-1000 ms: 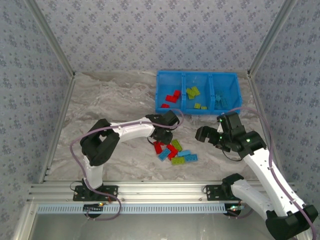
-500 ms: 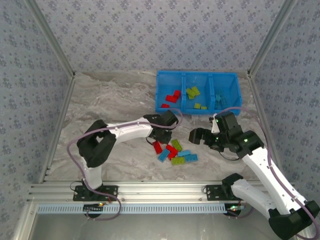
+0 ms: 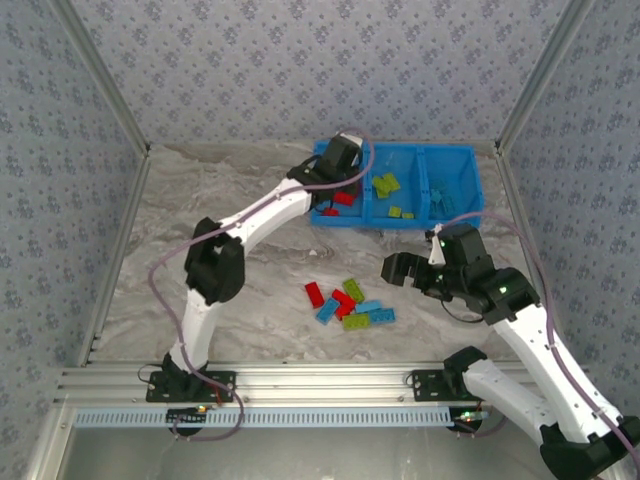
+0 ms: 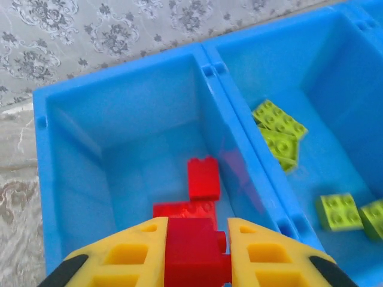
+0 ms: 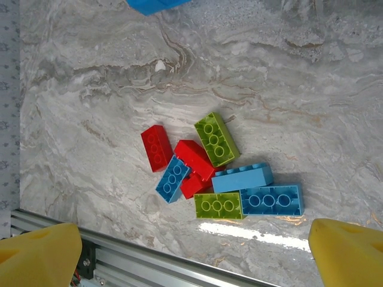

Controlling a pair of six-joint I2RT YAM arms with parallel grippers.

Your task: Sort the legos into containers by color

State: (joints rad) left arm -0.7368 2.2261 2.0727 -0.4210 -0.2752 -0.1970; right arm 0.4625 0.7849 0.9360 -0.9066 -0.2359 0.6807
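Between the yellow pads of the left gripper I have a red brick, the jaws drawn in narrow against its two sides. That gripper hangs above the left compartment of the blue bin. On the compartment floor below it I see two more red bricks, one small and upright-looking, the other flatter and nearer the gripper.

Across the divider, the middle compartment holds lime green bricks. Two overlap near its far end, and two lie side by side closer in. From the overhead camera I can make out light blue pieces in the right compartment, though they are too small for me to count.

Out on the marble table, well clear of the bin, a loose pile waits. It has a red brick a little apart on one side and another red one at the centre. A lime green brick sits beside that, and a second green one lies toward the aluminium rail. Three light blue bricks are mixed among them, several touching.

The right gripper is spread wide and holds nothing, and its wrist camera looks down on that pile. From above, it sits just beside the pile, on the right.
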